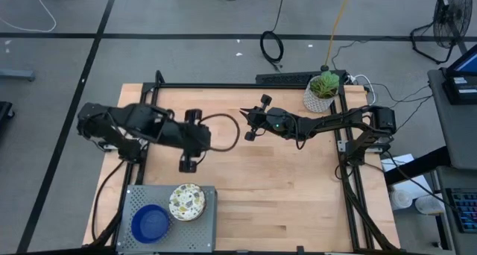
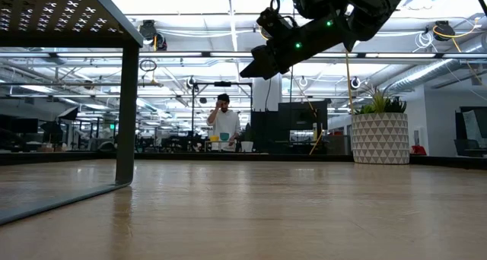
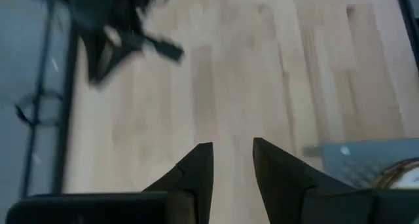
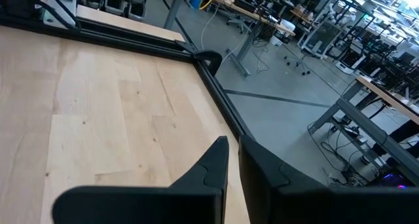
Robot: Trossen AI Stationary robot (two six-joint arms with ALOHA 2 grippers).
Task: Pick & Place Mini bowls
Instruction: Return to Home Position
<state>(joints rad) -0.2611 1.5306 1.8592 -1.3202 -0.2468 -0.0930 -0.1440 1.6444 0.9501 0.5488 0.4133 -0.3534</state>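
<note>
Sitting on shelf, bowls lie near left hand.

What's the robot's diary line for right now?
left gripper: empty, above table | right gripper: empty | blue bowls, speckled bowls: on shelf

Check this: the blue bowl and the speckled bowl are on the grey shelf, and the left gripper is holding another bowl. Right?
Not quite. The left gripper holds nothing: the left wrist view shows its jaws apart and empty. The blue bowl and the speckled bowl are indeed on the grey shelf.
</note>
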